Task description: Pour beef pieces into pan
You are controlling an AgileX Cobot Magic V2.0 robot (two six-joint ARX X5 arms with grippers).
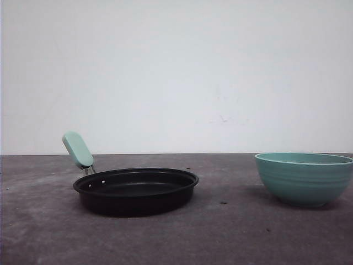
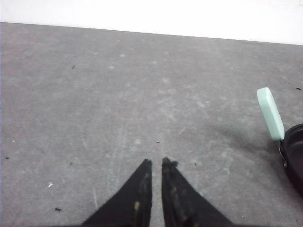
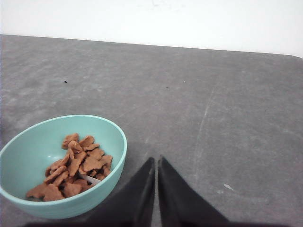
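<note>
pan: shallow round black frying pan (image 1: 136,190) with mint-green handle, lower left of the front frame, sitting on the grey table (image 1: 231,237)
beef: reddish-brown beef pieces (image 3: 73,166) heaped in the teal ribbed bowl (image 1: 304,178), lower right
left gripper (image 2: 156,162): pinched closed, nothing in it
right gripper (image 3: 156,160): same, closed and empty, just beside the bowl

- Table (image 1: 44,232): grey, scuffed, w/ small dark specks.
- Pan (image 1: 136,190): black, sits flat on table, mint handle angled up at its back-left.
- Bowl (image 1: 304,178): teal, upright on table, well apart to right of pan, approx. level w/ it.
</note>
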